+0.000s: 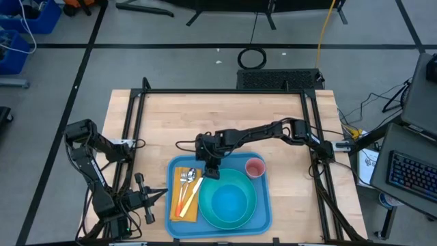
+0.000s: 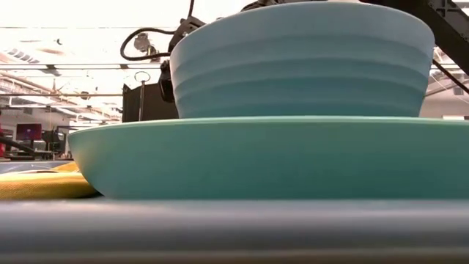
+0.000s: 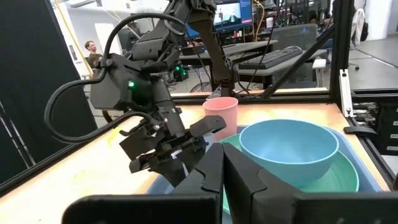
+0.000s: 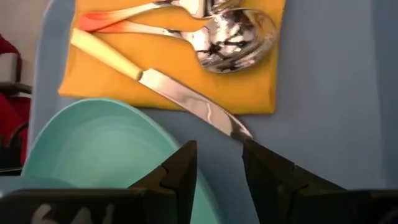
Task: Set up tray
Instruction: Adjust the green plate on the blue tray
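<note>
The blue tray (image 1: pixel 265 205) lies at the table's near edge. On its left part, the yellow napkin (image 1: pixel 179 208) carries a spoon and fork (image 4: pixel 211 31) and a yellow-handled knife (image 4: pixel 186 99). The knife's blade tip reaches past the napkin's edge onto the tray. A turquoise bowl (image 1: pixel 229 201) sits in a turquoise plate (image 2: pixel 256 158), and a pink cup (image 1: pixel 254 167) stands at the tray's far right. My right gripper (image 4: pixel 219 149) hovers open over the tray by the knife tip, pointing down. My left gripper (image 3: pixel 222 168) waits shut, left of the tray.
A black frame (image 1: pixel 225 92) runs around the table's far and side edges. Bare wood lies beyond the tray toward the far edge. Monitors, desks and a person (image 3: pixel 92 53) show in the room behind the table.
</note>
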